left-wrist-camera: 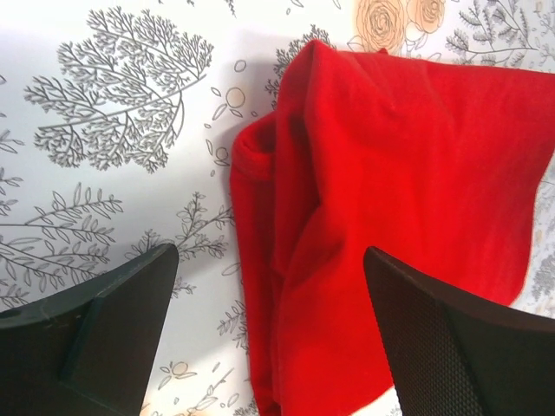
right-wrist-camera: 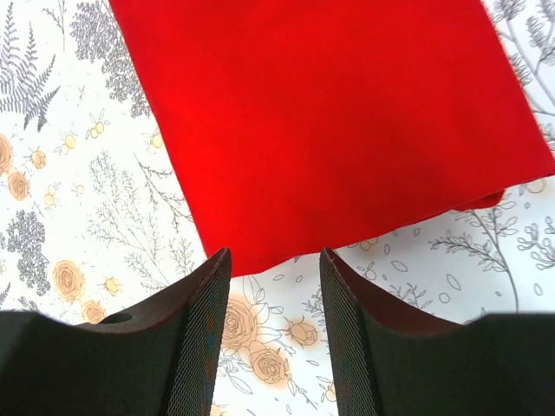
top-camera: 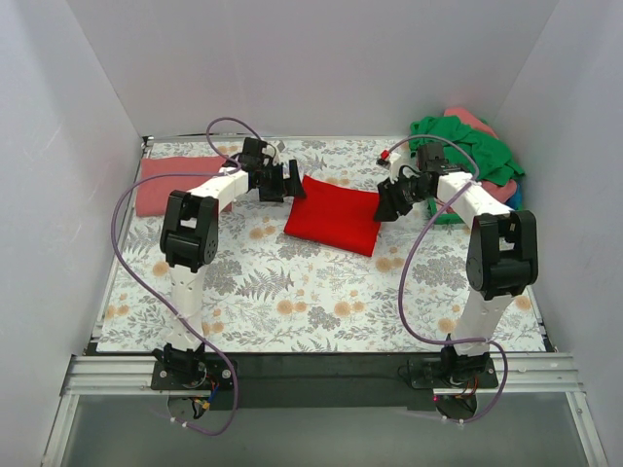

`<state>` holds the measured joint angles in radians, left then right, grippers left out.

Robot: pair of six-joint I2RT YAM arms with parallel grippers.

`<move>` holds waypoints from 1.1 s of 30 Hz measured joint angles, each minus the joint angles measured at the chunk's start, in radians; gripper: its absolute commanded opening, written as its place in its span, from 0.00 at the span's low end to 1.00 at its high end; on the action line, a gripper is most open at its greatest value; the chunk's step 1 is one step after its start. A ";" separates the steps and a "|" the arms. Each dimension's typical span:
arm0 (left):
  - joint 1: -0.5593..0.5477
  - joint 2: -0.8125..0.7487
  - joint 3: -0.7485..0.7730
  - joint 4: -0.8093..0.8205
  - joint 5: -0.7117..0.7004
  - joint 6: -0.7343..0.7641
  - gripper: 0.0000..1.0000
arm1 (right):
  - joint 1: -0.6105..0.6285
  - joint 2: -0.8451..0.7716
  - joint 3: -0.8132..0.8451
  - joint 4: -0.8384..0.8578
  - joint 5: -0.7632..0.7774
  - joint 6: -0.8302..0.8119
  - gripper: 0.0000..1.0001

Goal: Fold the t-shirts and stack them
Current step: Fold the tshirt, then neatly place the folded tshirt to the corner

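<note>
Right, my left gripper [top-camera: 287, 183] has its jaws spread wide. On the left wrist view they stand either side of the bunched left edge of the red t-shirt [left-wrist-camera: 408, 173], above the cloth and gripping nothing. My right gripper [top-camera: 389, 204] is also parted, though with a narrower gap. Its fingertips [right-wrist-camera: 212, 269] hang just off the shirt's edge at that end, over the floral tablecloth [top-camera: 292, 292], and they hold nothing either.

The red t-shirt [top-camera: 333, 214] lies mid-table between the two grippers, already folded into a compact rectangle. Its long axis runs left to right across the table, with the right end turned slightly towards the arm bases. I cannot tell which end is the collar.

I judge the step in hand to be taking both short ends, for a last fold or a lift onto the stack. To do it well, I would bring the left jaws down over the rolled lip so they catch every layer, not just the top one. I would then set the right fingers further onto the cloth before closing, and raise both ends level.

A folded salmon-pink t-shirt [top-camera: 170, 185] waits at far left. The green t-shirt [top-camera: 467, 156] heads an unfolded heap at far right.
</note>
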<state>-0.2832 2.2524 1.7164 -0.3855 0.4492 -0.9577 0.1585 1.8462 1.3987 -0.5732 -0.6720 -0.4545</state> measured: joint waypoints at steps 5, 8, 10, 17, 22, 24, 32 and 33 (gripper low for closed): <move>-0.001 0.016 0.027 -0.030 0.011 -0.023 0.83 | -0.002 -0.002 -0.038 -0.002 -0.020 -0.019 0.53; -0.008 0.037 0.060 -0.055 0.029 -0.036 0.83 | -0.008 -0.002 -0.053 -0.001 -0.035 -0.022 0.53; -0.018 0.053 0.085 -0.071 0.041 -0.041 0.82 | -0.015 -0.002 -0.061 0.000 -0.046 -0.024 0.53; -0.095 0.098 0.160 -0.124 0.021 -0.045 0.58 | -0.048 -0.022 -0.095 0.001 -0.089 -0.026 0.53; -0.137 0.101 0.161 -0.160 -0.043 -0.060 0.26 | -0.081 -0.042 -0.106 0.005 -0.127 -0.028 0.53; -0.143 0.101 0.145 -0.163 -0.050 -0.061 0.06 | -0.090 -0.045 -0.106 0.007 -0.141 -0.028 0.53; -0.146 0.036 0.041 -0.134 -0.058 -0.045 0.00 | -0.110 -0.059 -0.125 0.009 -0.174 -0.028 0.53; -0.146 0.018 0.027 -0.143 -0.091 -0.032 0.00 | -0.112 -0.060 -0.127 0.010 -0.177 -0.028 0.53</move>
<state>-0.4297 2.2704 1.7432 -0.5282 0.3580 -0.9897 0.0463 1.7866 1.2713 -0.5636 -0.8490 -0.4824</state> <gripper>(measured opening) 0.094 0.527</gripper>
